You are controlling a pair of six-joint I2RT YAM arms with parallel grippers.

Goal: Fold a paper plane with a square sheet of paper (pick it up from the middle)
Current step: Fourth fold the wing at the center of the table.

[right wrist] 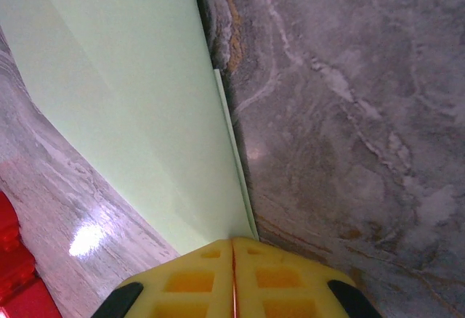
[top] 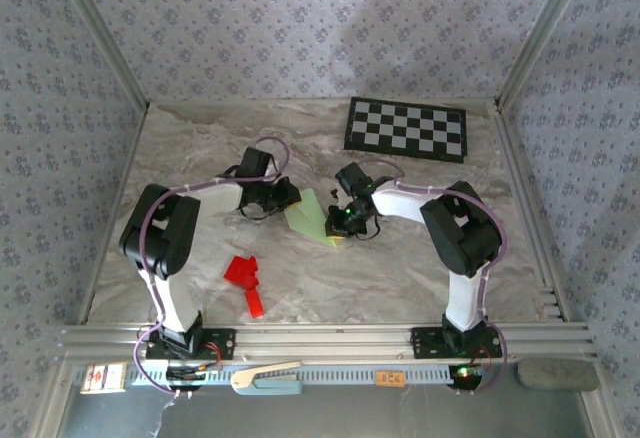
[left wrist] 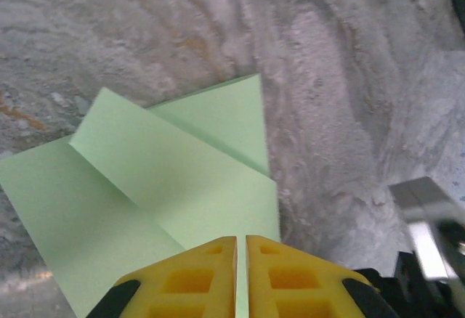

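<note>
— Where's the green sheet of paper (top: 312,216)?
— Mid-frame on the tabletop (top: 420,268), partly folded. The left end effector (left wrist: 241,239) is just above its upper-left edge and the right end effector (right wrist: 232,241) pinches its lower-right tip, clamped tight on it.

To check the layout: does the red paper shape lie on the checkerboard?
No, the red paper shape lies on the bare table, far from the checkerboard.

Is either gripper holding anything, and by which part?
The folded green paper: the right gripper pinches its tapering corner, the left gripper holds nothing.
</note>
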